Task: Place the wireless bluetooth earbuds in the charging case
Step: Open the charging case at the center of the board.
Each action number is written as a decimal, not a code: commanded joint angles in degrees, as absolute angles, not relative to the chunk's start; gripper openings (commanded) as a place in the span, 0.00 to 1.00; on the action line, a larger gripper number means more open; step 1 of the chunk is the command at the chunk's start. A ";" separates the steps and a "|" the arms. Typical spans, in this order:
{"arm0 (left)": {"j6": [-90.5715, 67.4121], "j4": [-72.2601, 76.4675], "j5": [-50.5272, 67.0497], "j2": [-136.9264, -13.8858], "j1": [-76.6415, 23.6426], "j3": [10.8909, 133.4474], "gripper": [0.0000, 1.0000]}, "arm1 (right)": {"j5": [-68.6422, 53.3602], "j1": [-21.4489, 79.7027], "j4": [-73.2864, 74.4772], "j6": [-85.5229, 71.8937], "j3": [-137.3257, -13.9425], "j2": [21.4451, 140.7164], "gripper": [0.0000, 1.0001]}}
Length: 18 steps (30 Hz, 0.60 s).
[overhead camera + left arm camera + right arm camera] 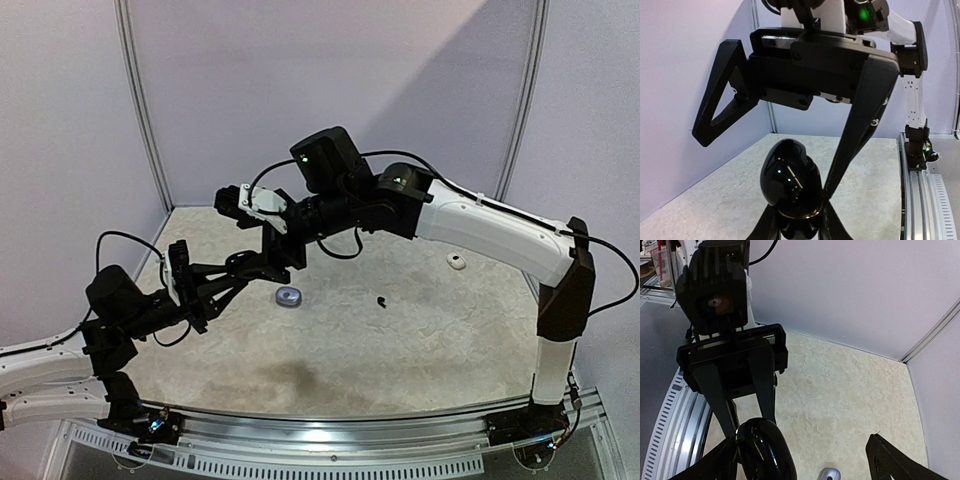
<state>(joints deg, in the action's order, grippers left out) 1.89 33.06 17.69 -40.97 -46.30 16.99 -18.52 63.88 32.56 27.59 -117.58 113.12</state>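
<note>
My left gripper (797, 222) is shut on a glossy black charging case (790, 172). It holds the case in the air, low on its body, below a gold-coloured ring. The upper half of the case stands above the fingers. My right gripper (800, 465) is open wide, facing the left one. One of its fingers (860, 125) reaches down beside the case and the other sits far off. Nothing lies between them except the case at one side. On the table lie a bluish-silver oval object, a black earbud (382, 300) and a round white object (457, 262).
Both arms meet above the left-middle of the mottled beige table (400, 340). Lilac walls with metal posts close in the back and sides. A metal rail (350, 425) runs along the near edge.
</note>
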 commanded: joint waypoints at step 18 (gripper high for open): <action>14.09 29.23 23.23 -40.28 -46.41 17.09 0.00 | -16.78 63.53 37.86 23.63 -124.71 117.60 0.82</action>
<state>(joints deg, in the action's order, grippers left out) 11.97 29.78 21.69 -40.88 -46.24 16.99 -17.63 63.96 36.12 24.40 -123.07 115.96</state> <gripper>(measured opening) 0.200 0.820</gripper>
